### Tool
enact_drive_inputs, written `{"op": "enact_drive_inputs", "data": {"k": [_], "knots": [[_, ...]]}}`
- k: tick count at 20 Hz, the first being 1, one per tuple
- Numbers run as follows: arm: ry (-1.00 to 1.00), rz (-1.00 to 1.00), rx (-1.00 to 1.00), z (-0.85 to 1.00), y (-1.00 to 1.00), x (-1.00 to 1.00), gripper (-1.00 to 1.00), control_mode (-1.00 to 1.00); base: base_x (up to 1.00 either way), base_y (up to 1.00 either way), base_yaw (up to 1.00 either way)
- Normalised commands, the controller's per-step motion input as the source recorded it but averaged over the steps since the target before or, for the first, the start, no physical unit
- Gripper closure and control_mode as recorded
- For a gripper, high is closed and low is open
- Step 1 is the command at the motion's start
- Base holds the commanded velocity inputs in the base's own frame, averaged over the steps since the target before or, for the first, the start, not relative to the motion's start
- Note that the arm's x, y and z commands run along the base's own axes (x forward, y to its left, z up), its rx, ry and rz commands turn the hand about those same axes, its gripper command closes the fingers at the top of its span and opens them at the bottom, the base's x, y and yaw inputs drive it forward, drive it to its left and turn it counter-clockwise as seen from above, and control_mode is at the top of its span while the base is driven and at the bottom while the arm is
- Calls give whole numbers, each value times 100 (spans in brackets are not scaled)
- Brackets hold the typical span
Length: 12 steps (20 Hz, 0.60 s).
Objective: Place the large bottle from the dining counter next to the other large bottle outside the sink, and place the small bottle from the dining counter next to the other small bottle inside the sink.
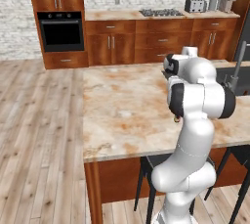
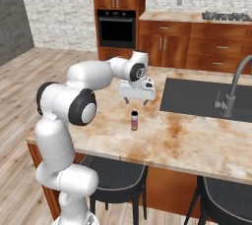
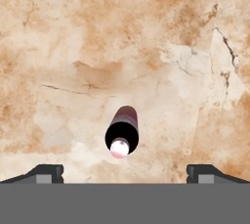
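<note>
Hovering above the dining counter [image 2: 197,145], the gripper [image 2: 136,102] points straight down with its jaws spread wide and nothing between them. Below it stands the small bottle [image 2: 134,120], upright on the marbled stone and well short of the dark sink [image 2: 197,98] and its curved faucet [image 2: 235,84] to the right.

Risks, as a judgement: the bottle is narrow and light-looking, so a descent that is slightly off-centre could let one finger clip the cap and tip it over. From there it might roll across the smooth stone. Closing too high, on the cap alone, could give a weak hold that slips during the carry to the sink.

In the hand view, the small bottle [image 3: 122,137] is seen from directly above, its dark cap facing the camera. It lies between the two fingertips [image 3: 46,173], roughly centred, perhaps a touch nearer the left one. Both tips are clear of it, with open counter on each side. In the right base view the fingers hang just above the cap, not touching. In the left base view the arm blocks most of the bottle.
</note>
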Motion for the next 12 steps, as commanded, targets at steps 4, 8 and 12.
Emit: {"op": "enact_drive_inputs", "data": {"k": [4,8,12], "knots": [[0,0,0,0,2,-6,-100,-100,0,0,0],[0,0,0,0,4,0,-100,-100,0,0,0],[0,0,0,-1,0,3,-100,-100,0,0,0]]}}
